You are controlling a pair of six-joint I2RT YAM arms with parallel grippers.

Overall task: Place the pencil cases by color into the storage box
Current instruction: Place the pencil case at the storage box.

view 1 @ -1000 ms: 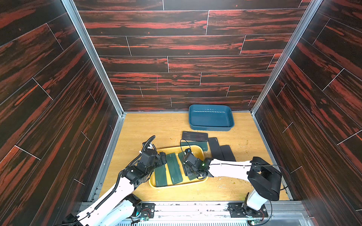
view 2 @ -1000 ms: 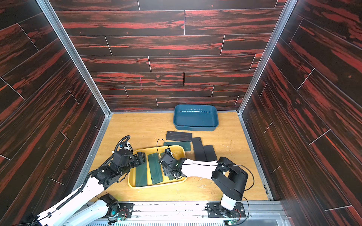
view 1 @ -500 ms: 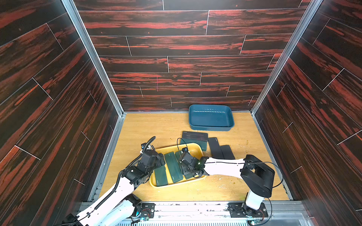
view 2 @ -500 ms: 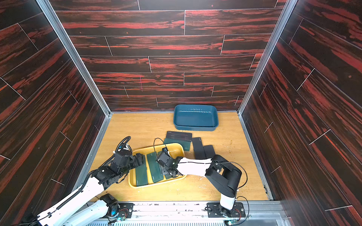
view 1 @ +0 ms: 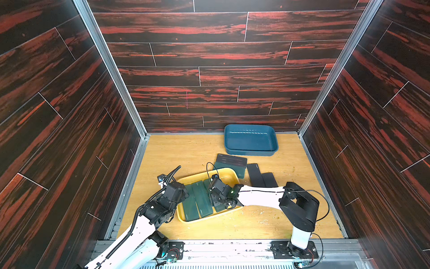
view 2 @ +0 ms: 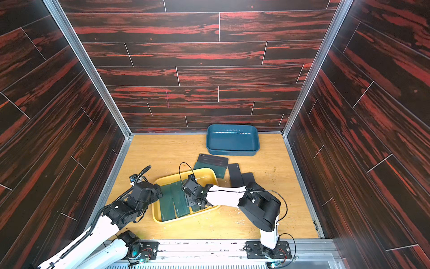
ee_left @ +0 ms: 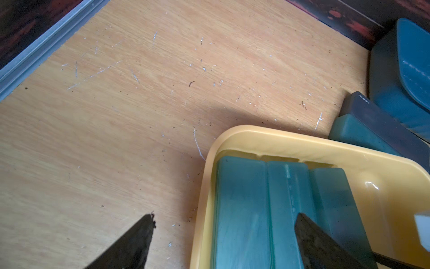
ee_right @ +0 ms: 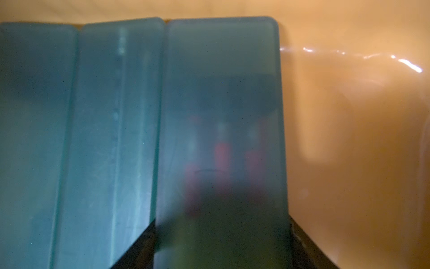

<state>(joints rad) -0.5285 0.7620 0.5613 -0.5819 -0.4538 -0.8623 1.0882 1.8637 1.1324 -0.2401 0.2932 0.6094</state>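
Right wrist view blurred throughout. Green pencil case (ee_right: 221,139) cut off at frame edge between fingers (ee_right: 139,252); grip or gap unclear. In both top views right gripper (view 1: 216,201) hides most of it.

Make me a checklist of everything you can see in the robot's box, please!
Surface: wooden table, scratched.
Job's things: three green pencil cases side by side in the yellow tray; two black cases on the table; another black case lies on a green one; blue tray empty.
Clutter: crumbs and white scuffs.
Grippers: left gripper open at the yellow tray's edge; right gripper straddles a green case in the tray, grip unclear.
Cables: black loop above the right gripper; ribbed hose on the left arm.
Surroundings: dark red-streaked walls.
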